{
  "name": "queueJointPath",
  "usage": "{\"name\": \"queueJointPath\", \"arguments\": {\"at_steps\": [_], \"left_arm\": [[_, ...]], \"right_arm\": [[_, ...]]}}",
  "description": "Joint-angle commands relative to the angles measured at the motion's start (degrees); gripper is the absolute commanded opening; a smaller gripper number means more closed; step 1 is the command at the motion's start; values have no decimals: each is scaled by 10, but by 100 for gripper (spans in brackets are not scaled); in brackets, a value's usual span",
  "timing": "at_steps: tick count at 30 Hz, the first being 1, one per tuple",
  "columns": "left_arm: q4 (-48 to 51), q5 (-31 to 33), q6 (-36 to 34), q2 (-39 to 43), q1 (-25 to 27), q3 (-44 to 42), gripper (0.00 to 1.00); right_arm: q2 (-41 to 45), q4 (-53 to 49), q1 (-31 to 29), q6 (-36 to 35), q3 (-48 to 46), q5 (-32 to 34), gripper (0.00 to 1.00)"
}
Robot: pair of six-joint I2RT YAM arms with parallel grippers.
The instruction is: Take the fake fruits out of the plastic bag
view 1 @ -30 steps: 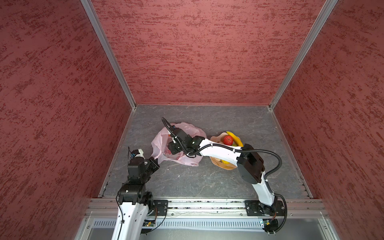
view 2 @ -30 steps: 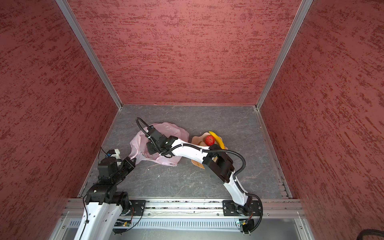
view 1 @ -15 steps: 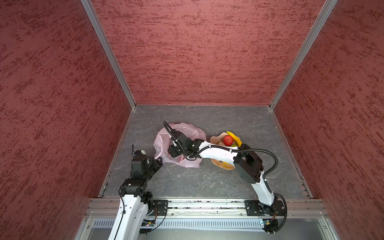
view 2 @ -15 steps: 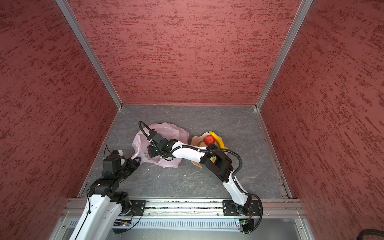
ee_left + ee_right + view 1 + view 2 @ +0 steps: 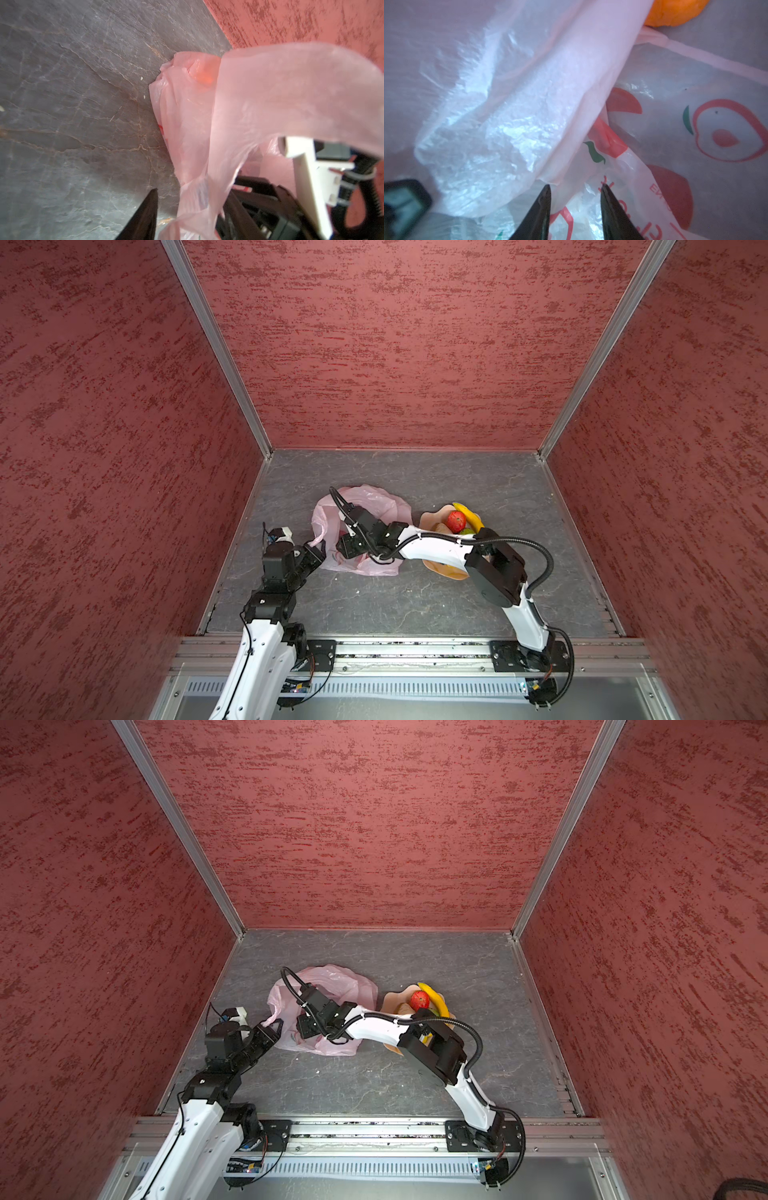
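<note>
Deep inside the bag (image 5: 374,506), the right gripper (image 5: 575,190) has its jaws a little apart, with only loose film between them and nothing held. An orange (image 5: 675,12) lies further in, past a fold. Over at the handle (image 5: 197,197), the left gripper (image 5: 314,550) meets the loop; I cannot tell whether it pinches it. A banana (image 5: 471,517) and a red fruit (image 5: 456,521) sit on the plate (image 5: 428,519) beside the bag. I'd say the orange is next: reach further, then close on it. A second ago the left gripper was already at the handle, its jaws shut.
</note>
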State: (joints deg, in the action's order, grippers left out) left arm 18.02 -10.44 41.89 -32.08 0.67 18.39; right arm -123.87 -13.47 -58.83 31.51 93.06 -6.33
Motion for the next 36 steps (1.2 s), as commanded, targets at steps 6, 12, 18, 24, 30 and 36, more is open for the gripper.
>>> {"name": "queueJointPath", "arguments": {"at_steps": [6,12,18,24,30,36], "left_arm": [[-79,24,-13,-16,2,0,0],[-55,28,-27,10,2,25,0],[-45,30,-52,11,2,66,0],[-64,20,-69,-27,2,96,0],[-86,5,-68,-60,2,120,0],[-99,-1,-62,-74,5,144,0]], "right_arm": [[42,28,-2,21,-30,18,40],[37,16,5,46,-25,85,42],[19,13,20,80,-13,141,47],[2,26,30,97,-7,150,50],[-7,39,32,109,-14,149,56],[-10,61,34,121,-34,143,57]]}}
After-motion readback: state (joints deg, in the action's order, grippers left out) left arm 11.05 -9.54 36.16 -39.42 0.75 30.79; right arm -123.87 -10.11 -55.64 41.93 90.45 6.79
